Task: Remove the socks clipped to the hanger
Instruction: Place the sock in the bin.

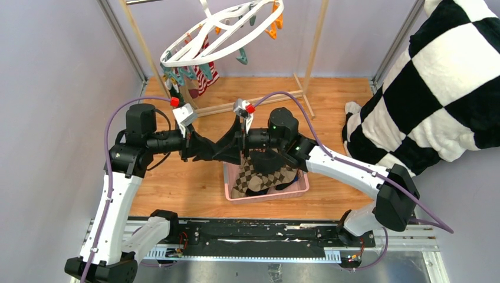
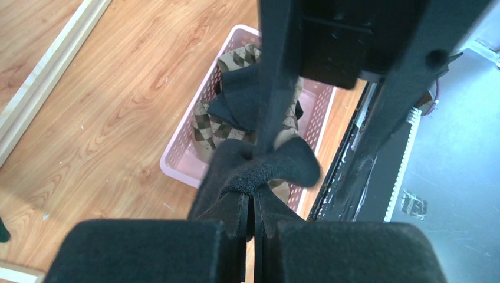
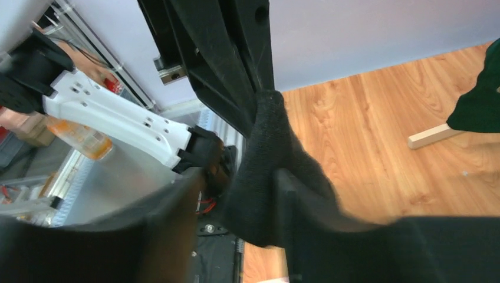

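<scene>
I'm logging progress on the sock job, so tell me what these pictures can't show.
- Socks left on the hanger: top view, the ring covers them and the top edge crops it; a red-and-white striped sock shows partly.
- Pink basket contents: top view, the right arm and black sock cover the back part.
- Right gripper grip on that sock: right wrist view, blurred close-up.

The white oval hanger (image 1: pixel 183 59) hangs up high and tilted. Orange clips (image 1: pixel 272 26) and teal clips (image 1: pixel 242 56) dangle from it. A red-and-white striped sock (image 1: pixel 206 76) is clipped under it. A black sock (image 1: pixel 213 150) is stretched out in the air. A brown diamond sock (image 1: pixel 250 177) lies crumpled in the pink basket (image 1: pixel 265 197).
</scene>
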### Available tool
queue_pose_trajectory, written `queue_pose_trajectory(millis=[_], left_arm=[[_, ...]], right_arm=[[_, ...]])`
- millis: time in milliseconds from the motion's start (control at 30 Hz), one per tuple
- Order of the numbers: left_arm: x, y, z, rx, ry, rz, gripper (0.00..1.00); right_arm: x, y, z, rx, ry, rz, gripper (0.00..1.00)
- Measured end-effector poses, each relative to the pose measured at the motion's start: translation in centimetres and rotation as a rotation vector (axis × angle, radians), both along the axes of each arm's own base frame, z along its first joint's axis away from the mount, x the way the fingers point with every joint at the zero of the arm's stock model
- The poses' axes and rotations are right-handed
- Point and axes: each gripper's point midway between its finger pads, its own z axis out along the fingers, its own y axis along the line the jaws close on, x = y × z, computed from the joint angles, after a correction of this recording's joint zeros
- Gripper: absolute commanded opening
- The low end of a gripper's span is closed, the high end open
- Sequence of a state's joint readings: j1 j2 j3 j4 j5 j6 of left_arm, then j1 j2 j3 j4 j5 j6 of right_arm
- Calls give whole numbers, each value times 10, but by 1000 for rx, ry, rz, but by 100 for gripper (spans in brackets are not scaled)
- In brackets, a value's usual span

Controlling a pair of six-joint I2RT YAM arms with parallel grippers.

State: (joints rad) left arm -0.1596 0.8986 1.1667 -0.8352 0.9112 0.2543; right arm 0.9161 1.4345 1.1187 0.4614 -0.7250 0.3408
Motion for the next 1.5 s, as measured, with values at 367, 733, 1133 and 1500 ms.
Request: queue_pose_trajectory(millis=[367,733,1133,1500], left_arm=[[2,3,2,10,2,31,100],[28,30,-12,124,-7,234,100],[60,79,-30,131,88,444,100],[76,99,-44,99,171,498,100]], right_arm=[[14,-7,-20,-102,-1,-111,0],[28,-61,-121,-338,166,-270,0],[47,-72,-246,-665,324,-381,16],[80,-76,-220,-660,113,-622,74]])
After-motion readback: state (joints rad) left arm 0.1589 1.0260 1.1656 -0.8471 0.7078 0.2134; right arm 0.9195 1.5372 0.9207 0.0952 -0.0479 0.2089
